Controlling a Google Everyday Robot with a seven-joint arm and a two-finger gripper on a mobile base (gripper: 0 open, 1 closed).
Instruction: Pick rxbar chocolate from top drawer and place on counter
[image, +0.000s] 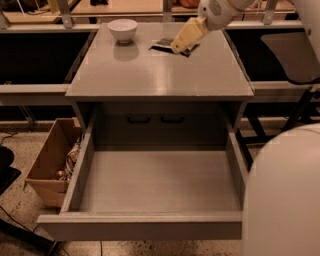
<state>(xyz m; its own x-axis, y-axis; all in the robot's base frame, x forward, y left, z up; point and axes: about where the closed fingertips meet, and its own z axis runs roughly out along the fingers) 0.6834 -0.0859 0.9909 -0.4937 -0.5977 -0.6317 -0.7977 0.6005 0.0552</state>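
Note:
The rxbar chocolate (162, 44), a dark flat bar, is in my gripper (177, 48) over the grey counter (160, 77). The pale fingers (186, 35) are shut on the bar. I cannot tell whether the bar touches the counter or hangs just above it. My arm comes in from the upper right. The top drawer (140, 226) below the counter is pulled fully open, and its grey floor shows nothing on it.
A white bowl (122, 29) stands at the counter's far left, a short way left of the bar. A brown cardboard box (50, 165) with clutter sits on the floor left of the drawer. My white body (285, 195) fills the lower right.

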